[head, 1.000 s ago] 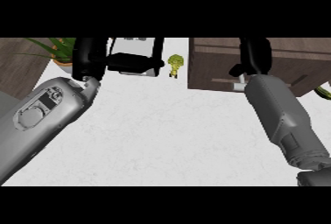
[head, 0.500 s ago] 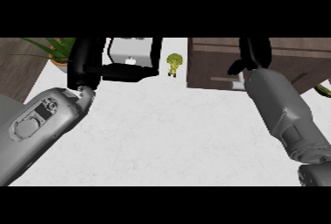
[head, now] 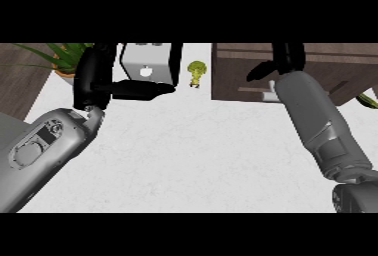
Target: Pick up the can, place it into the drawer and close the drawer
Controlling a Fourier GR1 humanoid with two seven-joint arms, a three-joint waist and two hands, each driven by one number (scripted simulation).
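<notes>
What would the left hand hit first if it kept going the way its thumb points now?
The left hand has a thumb pointing toward the view's right. In that line the small yellow-green figure comes first, then the dark wooden drawer unit. Depth is unclear, so it might pass in front.

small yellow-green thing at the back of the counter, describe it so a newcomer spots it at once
Start at the white counter and look to its far edge, at the gap between the white-grey box and the dark wooden drawer unit. The small yellow-green figure stands there alone, the only brightly coloured item between them.
</notes>
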